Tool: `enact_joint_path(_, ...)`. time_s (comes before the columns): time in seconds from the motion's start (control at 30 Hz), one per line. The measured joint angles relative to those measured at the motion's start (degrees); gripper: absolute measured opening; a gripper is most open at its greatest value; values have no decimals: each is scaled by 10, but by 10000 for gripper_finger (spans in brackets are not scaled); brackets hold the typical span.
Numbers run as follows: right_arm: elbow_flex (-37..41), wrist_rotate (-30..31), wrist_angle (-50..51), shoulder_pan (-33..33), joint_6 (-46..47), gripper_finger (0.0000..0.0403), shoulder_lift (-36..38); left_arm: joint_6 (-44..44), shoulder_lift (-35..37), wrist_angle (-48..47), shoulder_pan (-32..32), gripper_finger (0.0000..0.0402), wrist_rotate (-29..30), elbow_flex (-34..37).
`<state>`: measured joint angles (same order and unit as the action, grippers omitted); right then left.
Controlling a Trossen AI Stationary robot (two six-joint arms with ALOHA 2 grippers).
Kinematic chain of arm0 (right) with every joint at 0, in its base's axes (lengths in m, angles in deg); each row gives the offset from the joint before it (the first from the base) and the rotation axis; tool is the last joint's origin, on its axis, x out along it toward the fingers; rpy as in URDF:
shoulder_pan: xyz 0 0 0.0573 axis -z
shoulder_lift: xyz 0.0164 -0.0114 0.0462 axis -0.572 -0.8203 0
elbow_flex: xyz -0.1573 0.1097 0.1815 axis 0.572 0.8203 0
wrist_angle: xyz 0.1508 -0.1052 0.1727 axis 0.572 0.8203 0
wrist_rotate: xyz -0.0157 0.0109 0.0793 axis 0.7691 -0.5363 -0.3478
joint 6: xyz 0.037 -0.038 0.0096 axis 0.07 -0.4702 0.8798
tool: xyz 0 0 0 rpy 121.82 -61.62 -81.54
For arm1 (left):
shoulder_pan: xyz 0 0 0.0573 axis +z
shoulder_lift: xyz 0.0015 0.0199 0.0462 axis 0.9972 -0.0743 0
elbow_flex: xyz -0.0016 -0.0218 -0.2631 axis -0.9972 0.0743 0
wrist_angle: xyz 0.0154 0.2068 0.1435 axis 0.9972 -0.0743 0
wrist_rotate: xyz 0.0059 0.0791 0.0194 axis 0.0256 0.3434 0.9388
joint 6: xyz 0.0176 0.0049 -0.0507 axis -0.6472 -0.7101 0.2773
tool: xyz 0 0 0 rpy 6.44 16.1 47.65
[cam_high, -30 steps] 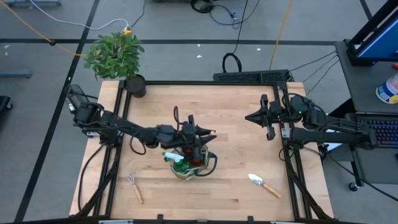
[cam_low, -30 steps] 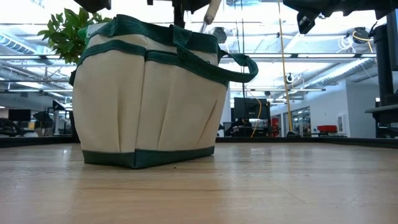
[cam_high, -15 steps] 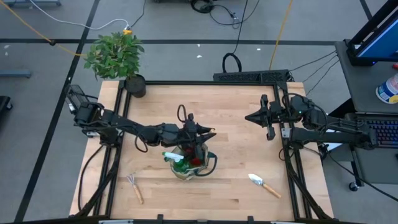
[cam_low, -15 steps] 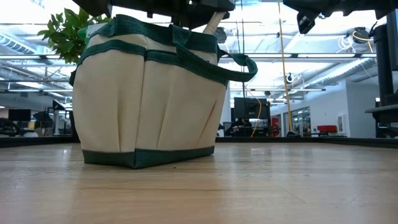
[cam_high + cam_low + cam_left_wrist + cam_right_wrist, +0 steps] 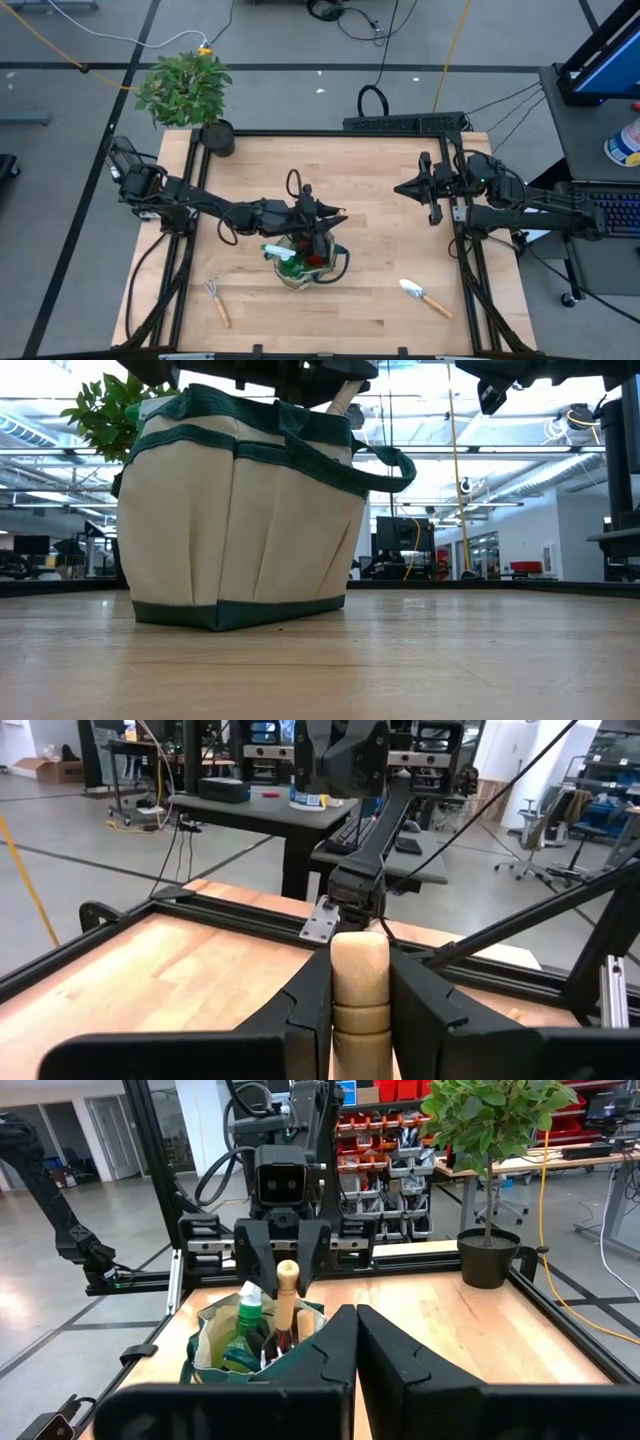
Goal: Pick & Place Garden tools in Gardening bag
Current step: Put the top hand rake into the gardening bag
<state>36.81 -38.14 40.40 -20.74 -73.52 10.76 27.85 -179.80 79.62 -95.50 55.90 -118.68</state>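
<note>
Right wrist view: a wooden-handled tool (image 5: 287, 1295) is clamped upright by the left gripper (image 5: 285, 1255) over the gardening bag (image 5: 215, 1342). It's best lowered straight, then released. The right gripper (image 5: 407, 187), pressed together, is parked well away.

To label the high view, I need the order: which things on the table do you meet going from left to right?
Plant pot → rake → bag, with the left claw above it holding a tool handle → trowel → right claw, shut and waiting.
</note>
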Motion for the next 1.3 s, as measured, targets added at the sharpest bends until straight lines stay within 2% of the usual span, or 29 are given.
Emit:
enact_joint_path(0.6, 0, 1, -2, 0, 0, 0, 0, 26, -46, 23, 2, 71, 0, 0)
enact_joint_path(0.8, 0, 1, -2, 0, 0, 0, 0, -22, -41, 63, 2, 71, -1, 0)
enact_joint_path(1.07, 0, 0, -1, 0, 0, 0, 0, -31, -47, 29, 4, 71, -13, 1)
enact_joint_path(1.3, 0, 0, 1, 0, 0, 0, 0, -61, -47, 67, 1, 71, -10, 20)
